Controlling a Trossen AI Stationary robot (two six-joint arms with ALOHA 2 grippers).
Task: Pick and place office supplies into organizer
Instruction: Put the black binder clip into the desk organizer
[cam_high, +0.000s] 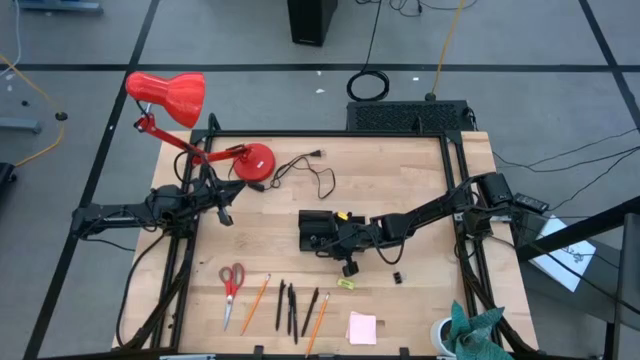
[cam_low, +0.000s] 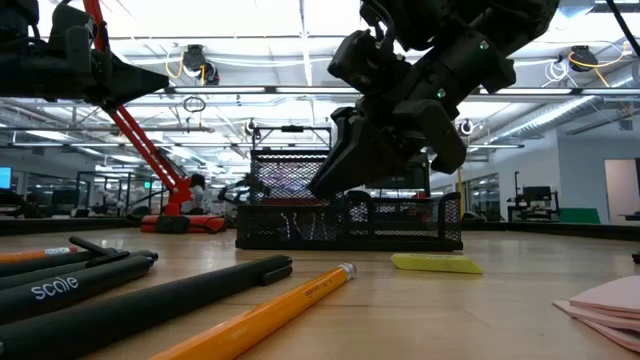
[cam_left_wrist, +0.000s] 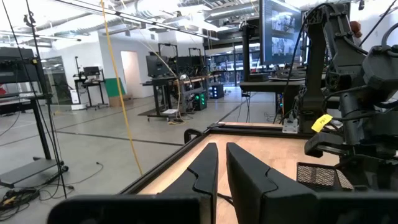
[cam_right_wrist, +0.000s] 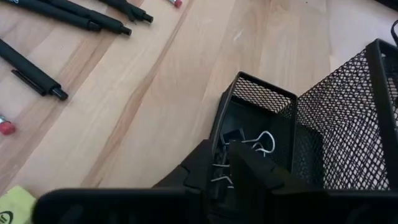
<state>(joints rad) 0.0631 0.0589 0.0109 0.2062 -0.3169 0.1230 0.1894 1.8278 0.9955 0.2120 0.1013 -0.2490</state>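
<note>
- The right claw hangs over the near edge of the black mesh tray, in the middle of the high view.
- In the right wrist view its fingers point down into a small box of the tray, where a black clip with silver wire loops lies. I think the claw is there to drop clips in.
- The fingers sit very close together. I cannot tell if they are letting go of the clip or pinching it.
- The left claw waits at the left side of the table, near the red lamp. Its fingers are almost closed and hold nothing.
- More things wait in a row along the bottom of the high view: red scissors, two orange pencils, dark pens and a pink pad.
- A small yellow thing and one more black clip lie just below the tray.
- They are laid out apart, likely so a claw can grab each one alone.
- The right arm covers part of the tray in the high view, so I cannot see all its boxes.
- In the low view the dark arm blocks the top of the tray.
- The pad shows only at the lower right corner of the low view.
</note>
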